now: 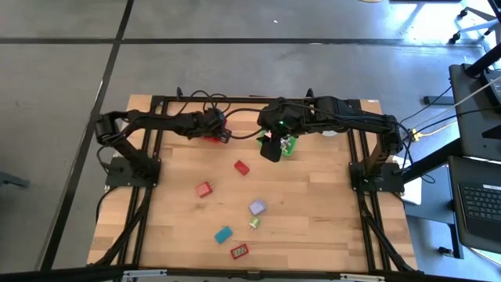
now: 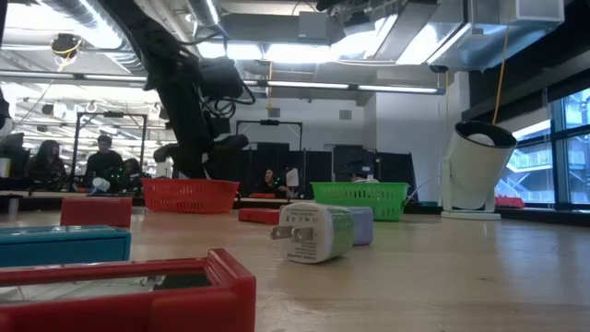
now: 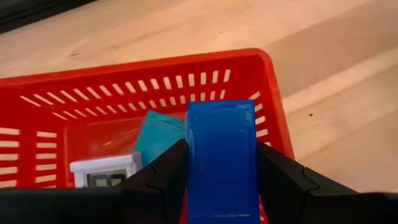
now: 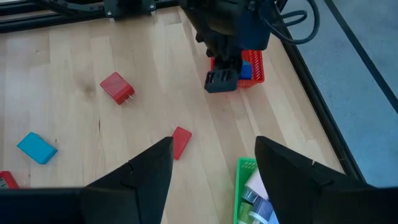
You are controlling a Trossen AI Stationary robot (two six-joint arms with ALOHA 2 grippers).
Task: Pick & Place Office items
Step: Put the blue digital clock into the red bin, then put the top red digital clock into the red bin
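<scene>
My left gripper [image 3: 222,148] hangs over the red mesh basket [image 3: 155,81], shut on a blue block [image 3: 222,121]. A teal piece [image 3: 155,134] and a white piece [image 3: 106,171] lie in that basket. In the high view the left gripper [image 1: 215,129] is at the red basket [image 1: 211,139] near the far edge. My right gripper [image 4: 212,142] is open above bare wood beside the green mesh basket [image 4: 245,180]. Loose on the table lie two red pieces [image 1: 241,167] [image 1: 204,189], a lavender one [image 1: 257,207], a white-green plug [image 1: 254,223], a teal block [image 1: 224,233] and a red frame [image 1: 239,251]. My left gripper pinches the blue block between its two fingers, one finger [image 3: 168,171] on each long side face [image 3: 194,155]. The fingers lie along the block, whose free end [image 3: 222,109] sticks out past the fingertips. The block reaches down inside the red basket.
The green basket [image 1: 288,146] holds several pieces and stands right of the red one [image 2: 189,195] by the far edge. A white round thing [image 2: 479,166] stands on the table at the right of the low view. Dark frame rails [image 1: 149,204] run along both sides. People sit beyond the table.
</scene>
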